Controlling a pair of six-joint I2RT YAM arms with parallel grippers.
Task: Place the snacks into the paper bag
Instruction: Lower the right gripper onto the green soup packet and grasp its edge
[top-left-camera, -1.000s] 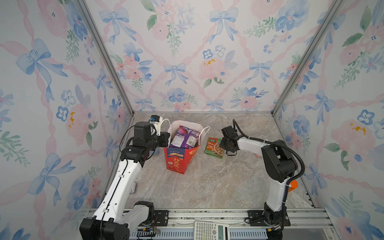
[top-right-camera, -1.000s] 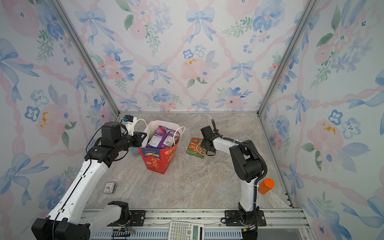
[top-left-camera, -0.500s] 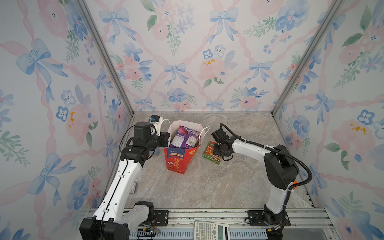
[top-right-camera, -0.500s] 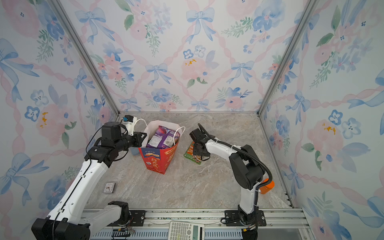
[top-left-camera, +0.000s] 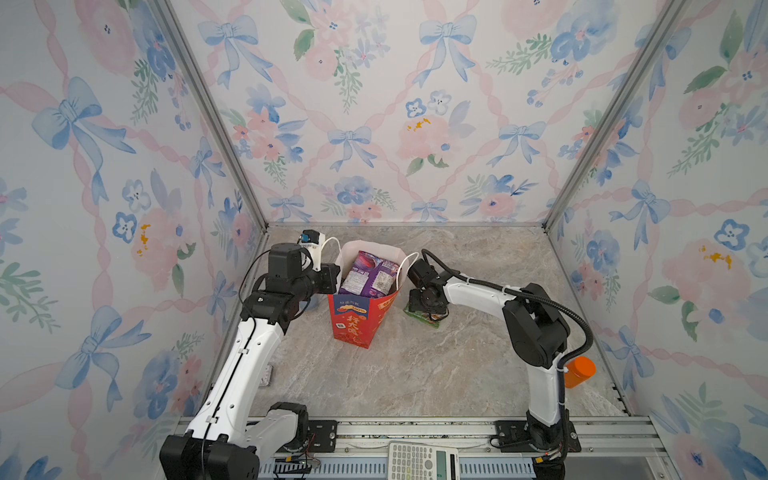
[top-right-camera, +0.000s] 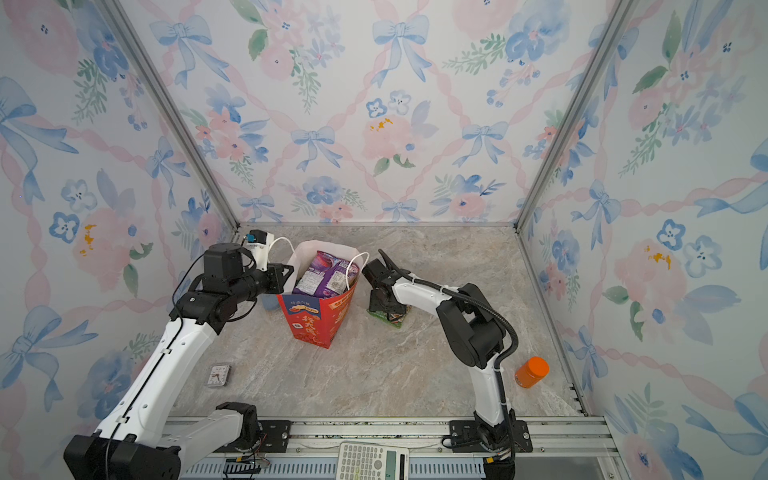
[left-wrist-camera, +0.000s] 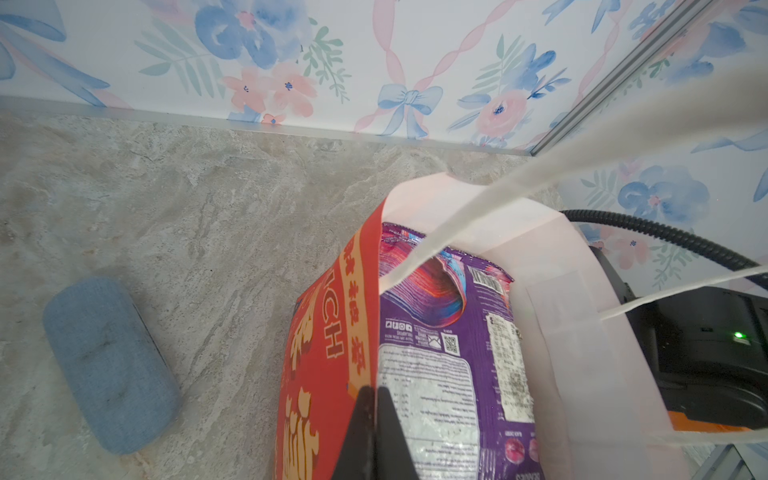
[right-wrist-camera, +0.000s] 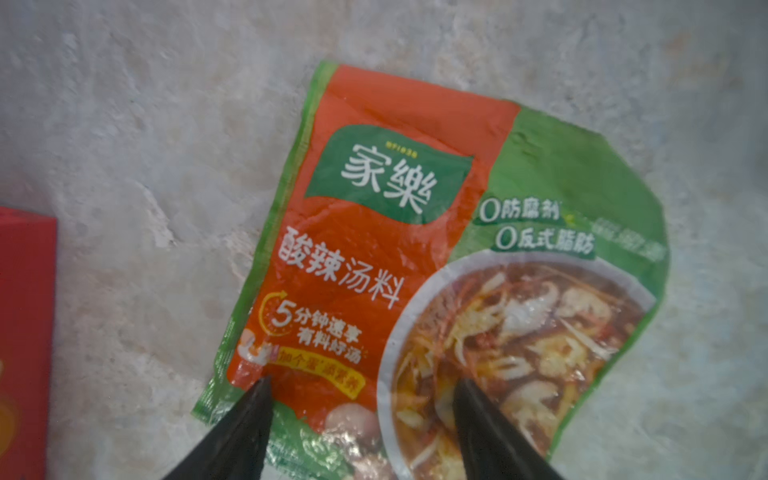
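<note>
The left pincer (left-wrist-camera: 371, 390) is pressing its two black fingers together on the wall of the upright red paper gift bag with gold characters and white rope handles (left-wrist-camera: 328, 332), pinching the rim between its red outside and white inside. Just past its tips, inside the bag, a glossy purple plastic snack packet (left-wrist-camera: 440, 365) is standing on end with its printed back showing, and in both top views it is showing inside the bag's open mouth, below the back rim. On the far side of this pincer from the bag, well apart from the fingers, a rounded blue-grey fabric case (left-wrist-camera: 108, 365) is lying on the marble-patterned tabletop (left-wrist-camera: 208, 228). The right pincer (right-wrist-camera: 362, 382) is holding its black fingers spread wide and pointing down at a flat green and orange-red plastic packet with white Chinese lettering and a soup-bowl picture (right-wrist-camera: 436, 257). This packet is lying on the tabletop directly beneath it, outside the bag. Both tips are sitting over the packet's nearest edge, but I cannot tell whether they are touching the film. The bag is standing just beside this pincer, between the two pincers. Well behind the right pincer, near its arm's base, an orange plastic bottle (top-left-camera: 579, 371) is standing upright, and a white calculator (top-left-camera: 422, 461) is lying on the front rail.
</note>
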